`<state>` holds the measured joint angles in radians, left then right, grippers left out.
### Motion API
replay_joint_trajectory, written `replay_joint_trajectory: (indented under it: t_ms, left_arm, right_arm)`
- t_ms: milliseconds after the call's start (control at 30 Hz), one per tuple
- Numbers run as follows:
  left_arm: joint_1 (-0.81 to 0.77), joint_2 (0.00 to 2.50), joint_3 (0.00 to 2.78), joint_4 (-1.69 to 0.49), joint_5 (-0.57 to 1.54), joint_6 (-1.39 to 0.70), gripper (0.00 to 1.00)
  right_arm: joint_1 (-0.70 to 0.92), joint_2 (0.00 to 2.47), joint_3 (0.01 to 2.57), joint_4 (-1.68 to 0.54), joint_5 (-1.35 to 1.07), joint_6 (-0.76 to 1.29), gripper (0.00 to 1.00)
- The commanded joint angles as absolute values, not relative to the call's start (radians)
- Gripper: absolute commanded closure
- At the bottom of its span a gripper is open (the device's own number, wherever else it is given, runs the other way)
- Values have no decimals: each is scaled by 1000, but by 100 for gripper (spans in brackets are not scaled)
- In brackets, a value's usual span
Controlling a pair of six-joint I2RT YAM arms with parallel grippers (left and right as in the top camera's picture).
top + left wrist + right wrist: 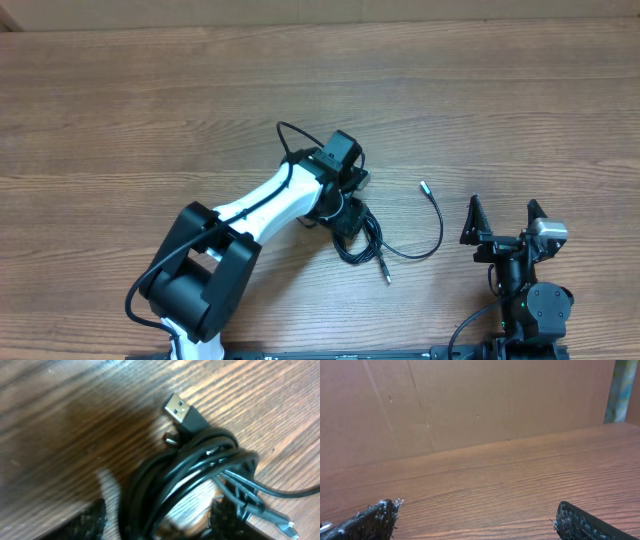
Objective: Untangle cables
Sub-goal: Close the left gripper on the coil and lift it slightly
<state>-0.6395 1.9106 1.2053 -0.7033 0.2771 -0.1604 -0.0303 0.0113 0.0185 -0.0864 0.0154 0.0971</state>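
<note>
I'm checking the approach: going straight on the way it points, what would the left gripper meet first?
Probably the bundle of cables, lying right between its fingers on the table.

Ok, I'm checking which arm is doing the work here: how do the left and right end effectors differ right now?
The left end effector reaches to the middle of the table, right over the cables; the right end effector sits back by its base, apart from them. The left one's fingers flank the coiled bundle; the right one's gape wider over bare wood. Both are open, gripping nothing.
</note>
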Motion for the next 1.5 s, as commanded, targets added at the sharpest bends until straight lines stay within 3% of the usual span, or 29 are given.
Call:
replay_joint_trajectory:
  t_ms: [0,200,433,500,567,667,700,800,900,1000,1300,1467]
  left_arm:
    - [-650,1909,1164,-675,233,-302,53]
    - [-649,1909,1122,-661,121,-618,92]
    - [-650,1909,1119,-731,197,-1182,95]
    - [-652,1909,1119,-736,257,-1294,90]
    - [-655,1909,1119,-735,297,-1372,77]
    - [-655,1909,1119,-715,299,-1371,38]
    - [-655,1909,1119,-708,290,-1323,19]
    - [-648,1909,1119,-674,272,-1012,0]
    - [-618,1909,1143,-669,377,-627,0]
    - [-559,1909,1227,-757,438,-477,0]
    - [-489,1892,1452,-1013,426,-161,0]
    - [-513,1892,1452,-1079,322,-112,0]
  right_arm:
    - [-25,3,8,-82,25,101,0]
    - [-25,3,8,-82,25,101,0]
    - [-25,3,8,-82,25,101,0]
    - [-25,3,8,-82,25,101,0]
    - [-25,3,8,-82,25,101,0]
    - [-25,3,8,-82,25,101,0]
    - [-25,3,8,-82,25,101,0]
    - [-25,3,8,-82,25,101,0]
    - [-25,3,8,-82,25,101,0]
    - [-25,3,8,-82,25,101,0]
    - [-25,3,8,-82,25,101,0]
    - [-25,3,8,-82,25,101,0]
